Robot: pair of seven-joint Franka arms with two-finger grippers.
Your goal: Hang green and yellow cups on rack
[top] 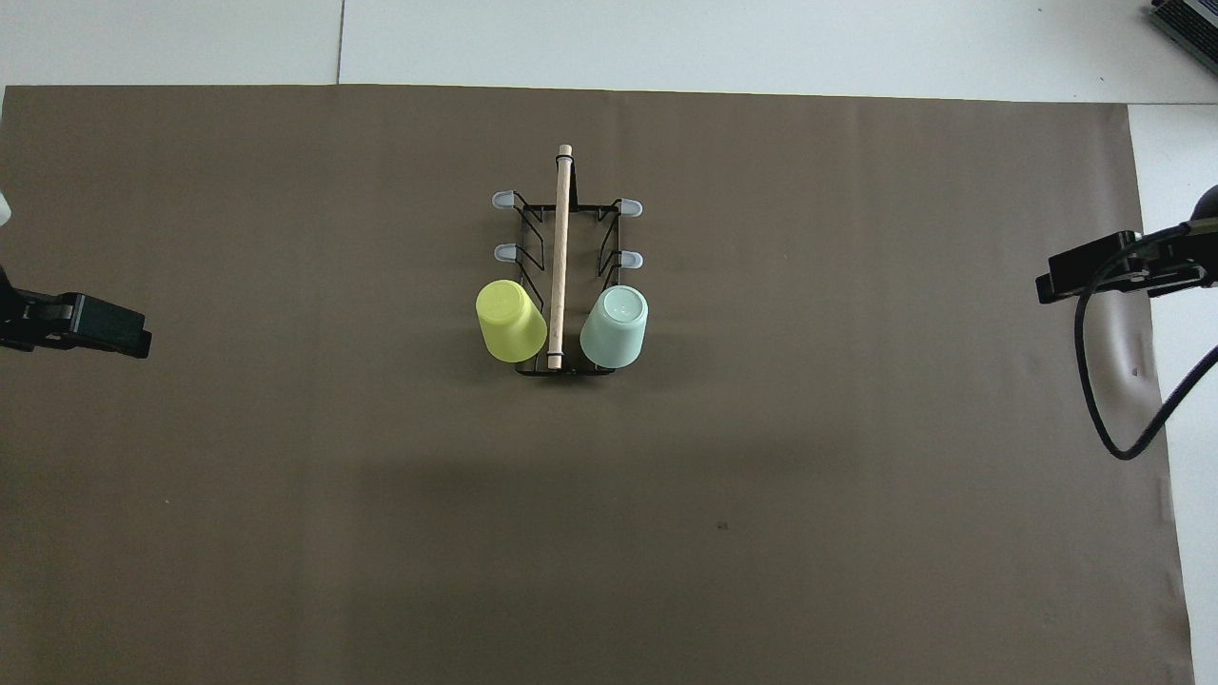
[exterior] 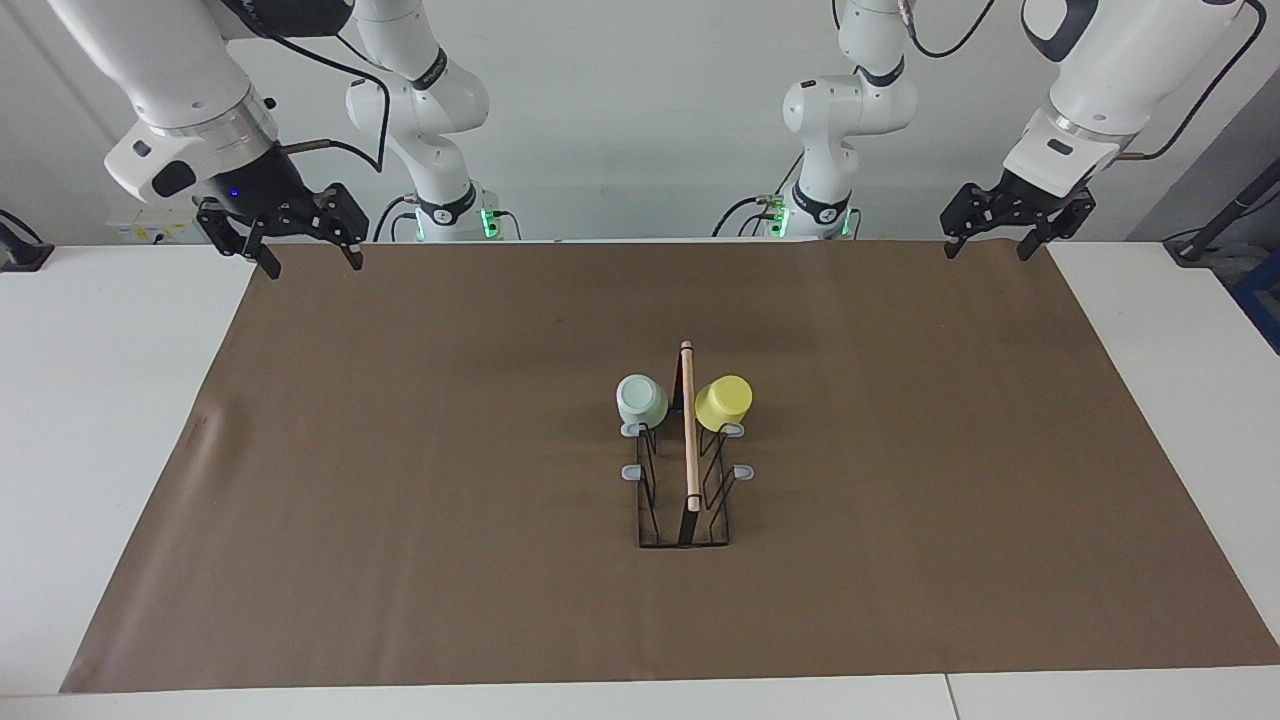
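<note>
Two cups hang upside down on the rack, which stands on the brown mat near the middle of the table. Taking the rack's wooden rod in the overhead view as a clock hand running from six to twelve, the yellow cup sits at about eight o'clock, toward the left arm's end, and the green cup at about four o'clock, toward the right arm's end. Each covers the prong on its side that is nearest to the robots, tilted outward from the rod. Four grey-tipped prongs farther from the robots stand bare.

Both arms are well apart from the rack. In the facing view, the left gripper hangs over the mat's corner at about two o'clock from the rack, fingers spread and holding nothing. The right gripper hangs over the mat's corner at about ten o'clock, fingers likewise spread and holding nothing.
</note>
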